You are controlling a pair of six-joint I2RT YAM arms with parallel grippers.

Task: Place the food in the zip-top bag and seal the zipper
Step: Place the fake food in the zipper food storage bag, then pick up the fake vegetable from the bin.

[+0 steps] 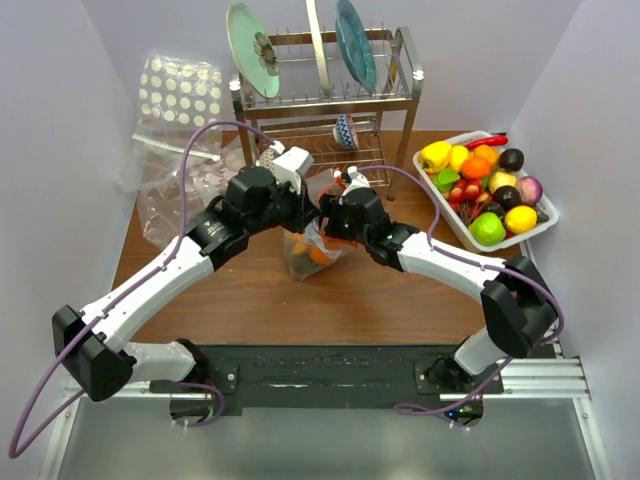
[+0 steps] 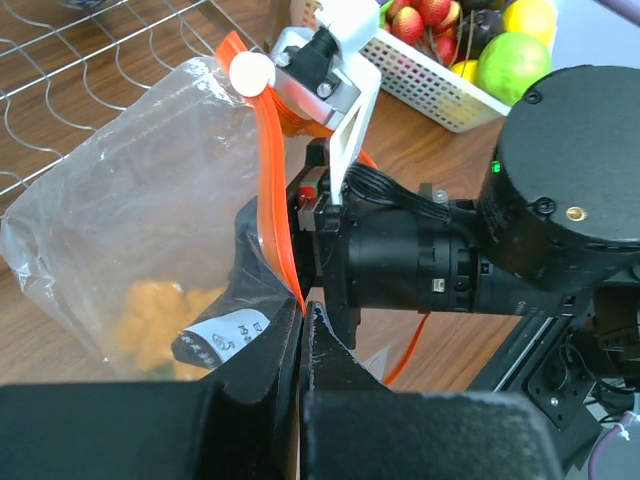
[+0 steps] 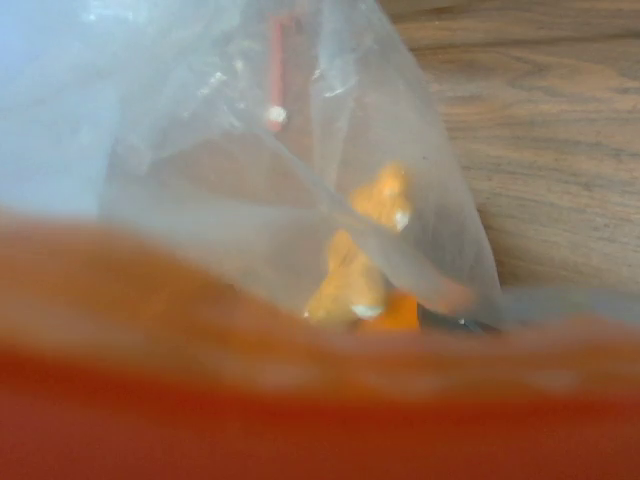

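Step judged: bag filling. Seen at middle of brown wooden tabletop [image 1: 270, 300], between arms: clear crinkly zip-top bag [image 2: 130, 200], with orange toy food [image 2: 160, 310] inside. On thin orange-red zipper strip [image 2: 272, 180], left pincer [image 2: 302, 318] clamped tight. For right pincer [image 1: 335, 222], apart or together cannot be told. Next: right pincer to be drawn out of bag, bag kept tight.

Dish rack [image 1: 325, 95] with plates [image 1: 250, 50] stands behind left claw [image 2: 303, 312]. Dotted bag [image 1: 180, 95]: farther left. White basket [image 1: 447, 208]: right of right claw [image 1: 328, 228].
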